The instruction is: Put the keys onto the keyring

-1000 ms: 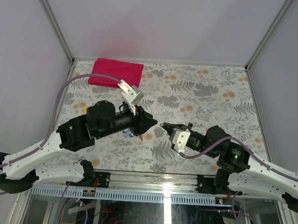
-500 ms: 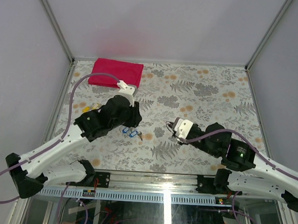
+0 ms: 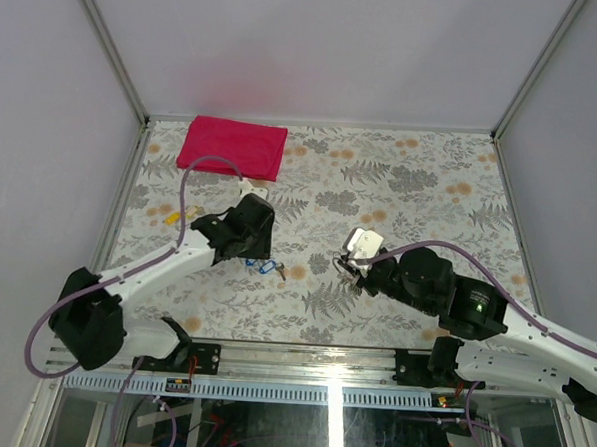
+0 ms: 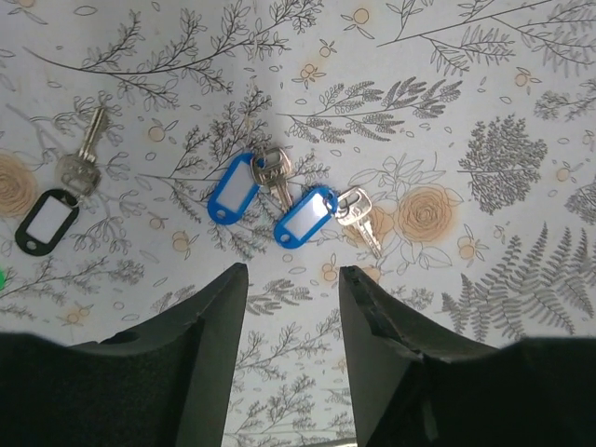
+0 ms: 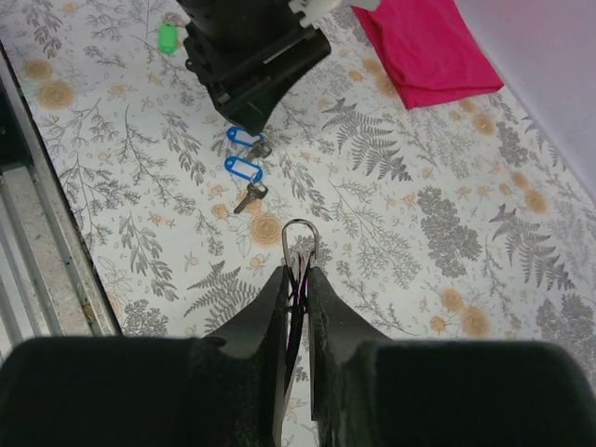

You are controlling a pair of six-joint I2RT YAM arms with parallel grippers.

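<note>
Two keys with bright blue plastic heads lie flat on the floral surface, side by side and almost touching, each blue head angled up to the right with its small metal blade beside it. The left end effector hovers just above and near them; its two dark fingers stand apart with only bare patterned surface between them, and it touches neither key. In the top view this arm reaches in from the left, with the blue heads showing just past its tip.

The right end effector has its fingers pressed together on the keyring, whose thin silver wire loop sticks out beyond the fingertips, lifted off the surface. The keyring sits well apart from the keys, to their right in the top view.

Another key on a black oval tag lies left of the blue pair. A small green tag lies beyond the left arm, and a folded red cloth rests at the far left corner.
</note>
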